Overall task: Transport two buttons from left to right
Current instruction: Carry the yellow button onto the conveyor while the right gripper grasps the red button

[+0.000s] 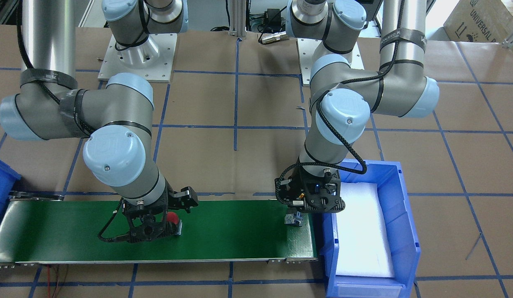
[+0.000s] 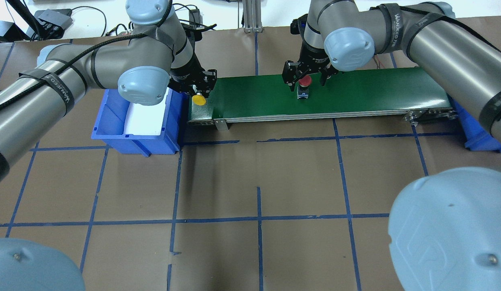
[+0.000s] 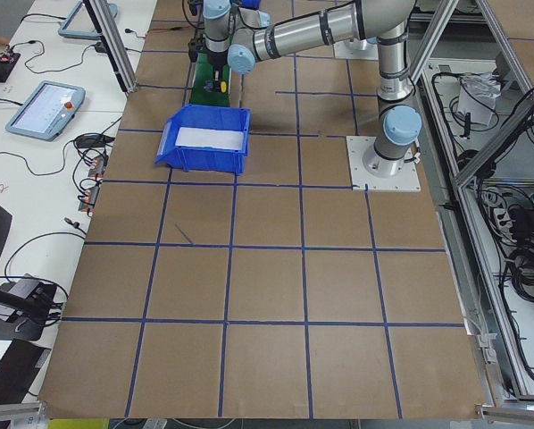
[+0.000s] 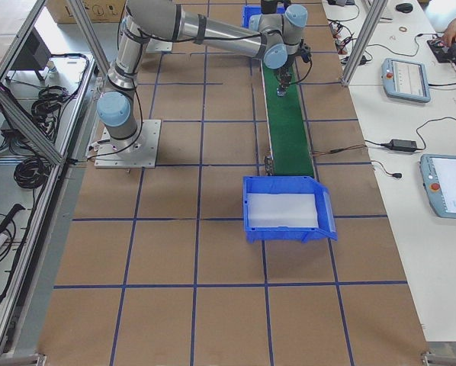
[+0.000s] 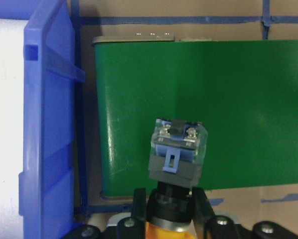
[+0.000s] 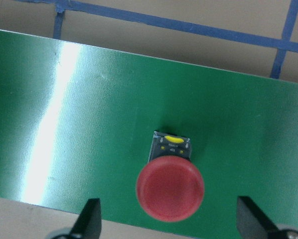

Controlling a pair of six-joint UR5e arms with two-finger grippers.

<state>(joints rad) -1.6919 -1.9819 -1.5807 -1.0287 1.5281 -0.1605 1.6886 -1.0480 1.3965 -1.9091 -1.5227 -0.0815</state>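
The yellow-capped button [image 2: 199, 100] is held in my left gripper [image 2: 198, 89], which is shut on it over the left end of the green belt [image 2: 355, 89]. In the left wrist view its grey-blue body [image 5: 178, 149] sticks out past the fingers [image 5: 139, 200], with the belt below it. The red mushroom button [image 6: 170, 188] stands upright on the belt near its middle. My right gripper [image 6: 170, 221] hangs over it, open, one finger wide on each side, neither touching it. From across the table the red cap [image 1: 172, 217] peeks out beside the right gripper [image 1: 159, 225].
A blue bin [image 2: 113, 133] with a white foam lining sits against the belt's left end, right beside the left gripper. A second blue bin [image 2: 478, 133] lies at the belt's right end. Brown table with blue tape lines surrounds the belt.
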